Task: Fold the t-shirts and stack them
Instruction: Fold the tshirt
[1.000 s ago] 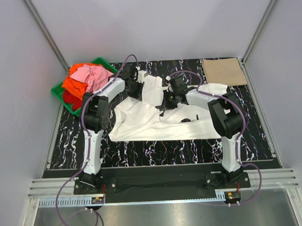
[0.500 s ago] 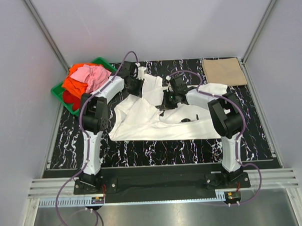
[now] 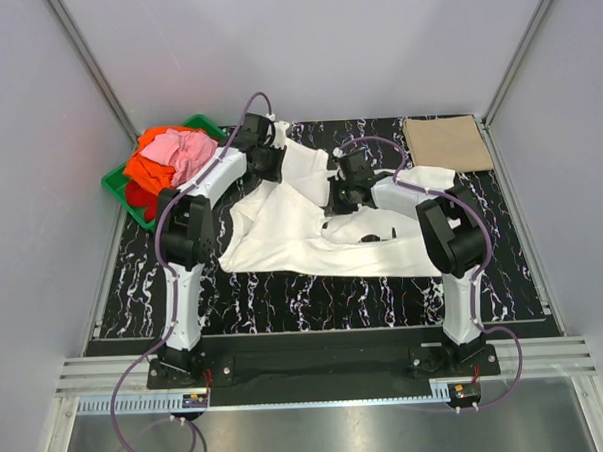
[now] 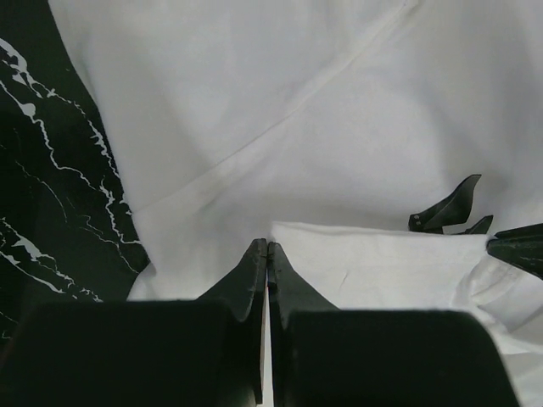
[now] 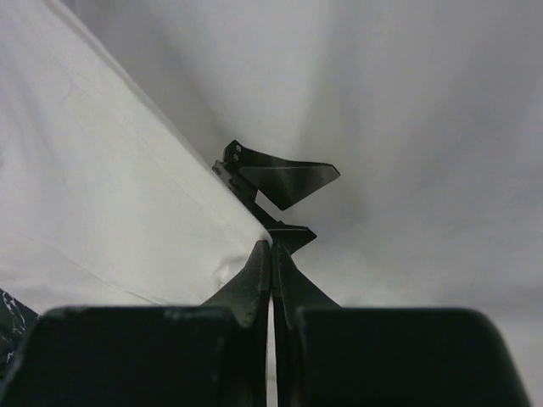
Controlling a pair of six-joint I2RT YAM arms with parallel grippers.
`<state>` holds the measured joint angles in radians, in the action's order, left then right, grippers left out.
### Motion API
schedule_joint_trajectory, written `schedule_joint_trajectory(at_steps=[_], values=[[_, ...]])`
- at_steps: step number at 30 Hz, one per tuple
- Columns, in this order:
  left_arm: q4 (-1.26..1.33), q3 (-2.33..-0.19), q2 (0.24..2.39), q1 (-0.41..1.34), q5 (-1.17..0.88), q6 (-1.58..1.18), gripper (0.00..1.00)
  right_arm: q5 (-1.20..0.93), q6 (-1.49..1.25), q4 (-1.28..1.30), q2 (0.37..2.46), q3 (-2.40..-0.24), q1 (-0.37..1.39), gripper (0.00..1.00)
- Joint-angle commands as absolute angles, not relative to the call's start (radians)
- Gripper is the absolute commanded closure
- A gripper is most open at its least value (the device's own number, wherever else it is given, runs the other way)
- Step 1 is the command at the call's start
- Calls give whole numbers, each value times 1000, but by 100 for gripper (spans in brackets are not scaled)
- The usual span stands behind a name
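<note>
The white t-shirt (image 3: 292, 236) with small black printed marks (image 5: 284, 182) lies rumpled on the middle of the black marbled table (image 3: 315, 295). My left gripper (image 3: 272, 159) is shut on a fold of its far left part; the left wrist view shows the jaws (image 4: 267, 248) closed on white cloth (image 4: 339, 102). My right gripper (image 3: 342, 196) is shut on the cloth near the shirt's middle; the right wrist view shows the jaws (image 5: 271, 248) pinching white cloth (image 5: 102, 186). A folded tan t-shirt (image 3: 448, 143) lies flat at the back right.
A green plastic crate (image 3: 114, 180) at the back left holds a heap of pink (image 3: 178, 151), orange (image 3: 144, 165) and red (image 3: 140, 198) t-shirts. Grey walls close in the table on three sides. The arm bases stand at the near edge.
Both grippers have moved toward the back of the table with the white shirt held, the left one further. The shirt's near hem has stayed about where it was.
</note>
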<state>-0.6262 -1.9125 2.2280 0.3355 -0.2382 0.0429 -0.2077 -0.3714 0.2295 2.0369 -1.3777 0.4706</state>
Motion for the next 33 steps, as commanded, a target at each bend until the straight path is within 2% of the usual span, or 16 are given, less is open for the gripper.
schedule_joint_trajectory(at_steps=[1, 10, 16, 18, 20, 23, 26, 29, 33], values=[[-568, -1967, 2203, 336, -186, 18, 100, -112, -328, 213, 1957, -1416, 476, 100], [-545, -2006, 2258, 337, -140, 3, 100, -18, -239, 138, 1959, -1416, 476, 100], [-545, -2016, 2306, 334, -120, 15, 99, -17, -219, 138, 1996, -1417, 476, 96], [-546, -2010, 2304, 334, -107, 21, 90, -20, -229, 141, 1990, -1413, 476, 92], [-566, -2005, 2281, 334, -89, 12, 74, -15, -241, 149, 1973, -1414, 477, 85], [-592, -1967, 2191, 337, -52, 3, 64, 32, -273, 254, 1930, -1460, 474, 81], [-620, -1893, 2061, 351, -20, -12, 60, 101, -349, 392, 1853, -1490, 468, 80], [-646, -1782, 1935, 365, -63, -78, 59, 95, -464, 523, 1760, -1415, 437, 79], [-632, -1556, 1801, 396, -161, -173, 59, 20, -570, 575, 1645, -1248, 355, 89]])
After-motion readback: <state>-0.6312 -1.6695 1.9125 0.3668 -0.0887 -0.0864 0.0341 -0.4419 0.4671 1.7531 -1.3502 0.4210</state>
